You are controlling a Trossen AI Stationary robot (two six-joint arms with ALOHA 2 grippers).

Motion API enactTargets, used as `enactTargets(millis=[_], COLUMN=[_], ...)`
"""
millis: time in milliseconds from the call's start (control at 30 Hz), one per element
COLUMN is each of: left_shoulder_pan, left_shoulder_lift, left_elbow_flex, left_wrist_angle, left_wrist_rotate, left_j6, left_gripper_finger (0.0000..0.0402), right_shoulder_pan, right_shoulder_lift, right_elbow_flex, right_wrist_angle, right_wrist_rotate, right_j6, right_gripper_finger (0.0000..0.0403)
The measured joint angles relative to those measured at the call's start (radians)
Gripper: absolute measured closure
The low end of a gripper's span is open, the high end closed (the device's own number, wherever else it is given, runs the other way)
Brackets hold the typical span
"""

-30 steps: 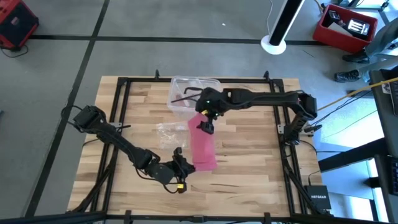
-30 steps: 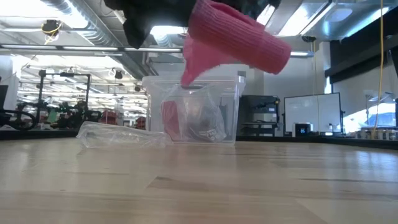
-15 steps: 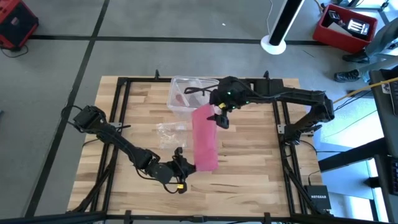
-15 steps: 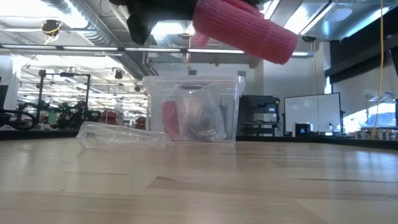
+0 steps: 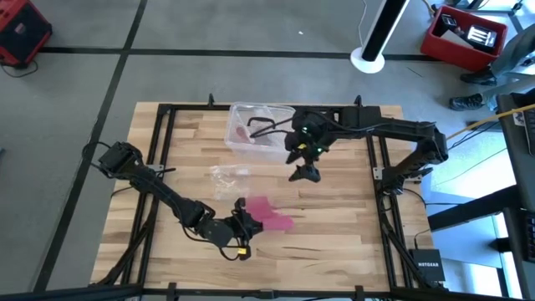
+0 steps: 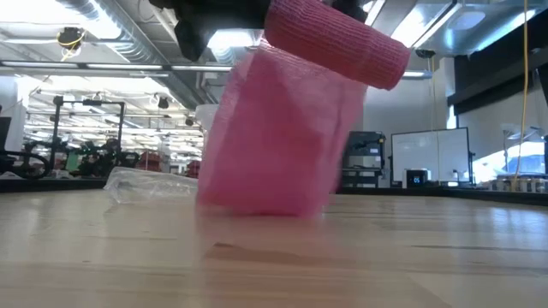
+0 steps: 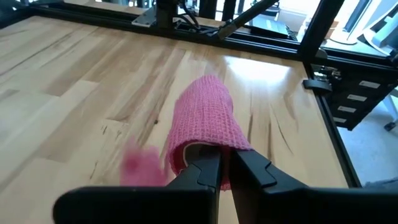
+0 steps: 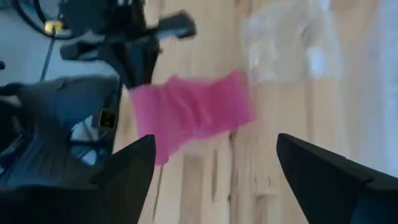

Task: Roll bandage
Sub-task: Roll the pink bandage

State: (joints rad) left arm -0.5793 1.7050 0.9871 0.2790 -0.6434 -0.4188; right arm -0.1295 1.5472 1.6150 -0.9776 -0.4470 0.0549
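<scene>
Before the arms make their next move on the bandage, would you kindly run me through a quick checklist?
1. Left gripper jaws shut on the bandage end: ok.
2. Right gripper jaws open and empty, above the table: ok.
3. Bandage laid flat for rolling: not ok, it hangs from the left gripper.
4. Plastic wrapper apart from the bandage: ok.
5. Clear box apart from the bandage: ok.

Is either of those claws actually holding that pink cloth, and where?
The left gripper pinches the bandage at its near end. The right gripper is open, holding nothing.
</scene>
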Motion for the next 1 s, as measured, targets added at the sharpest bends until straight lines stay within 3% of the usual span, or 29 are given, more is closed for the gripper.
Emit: enactTargets(millis=[133,300,433,600,867,1000], left_shoulder_pan=[0.004,0.005,-0.004,0.019,0.092,0.121], left_shoulder_lift=[0.000,-0.003,-0.051,-0.163,-0.290,-0.311], left_elbow_flex=[0.000,0.003,0.035,0.099,0.154,0.154], left_wrist_angle=[-0.006,0.027,0.014,0.026,0.141,0.244], left_wrist_rotate=[-0.014,-0.017,-0.077,-0.136,-0.142,-0.137], left_j6=[0.007,0.065,0.247,0.550,0.977,1.071], left_gripper_finger=[0.0389,0.0389,0.0389,0.0389,0.0389,0.0389], right_shoulder_pan=[0.021,0.042,0.063,0.149,0.258,0.261], right_shoulder_lift=[-0.003,-0.033,-0.121,-0.271,-0.509,-0.621], right_elbow_flex=[0.002,0.025,0.052,0.002,-0.301,-0.524], right_wrist_angle=[0.094,-0.071,-0.190,-0.138,0.147,0.364], right_wrist_rotate=[0.191,0.178,0.218,0.348,0.507,0.517], right_j6=[0.024,-0.011,0.001,-0.002,0.020,0.035], right_gripper_finger=[0.0068,0.0068,0.0068,0.0068,0.0068,0.0068])
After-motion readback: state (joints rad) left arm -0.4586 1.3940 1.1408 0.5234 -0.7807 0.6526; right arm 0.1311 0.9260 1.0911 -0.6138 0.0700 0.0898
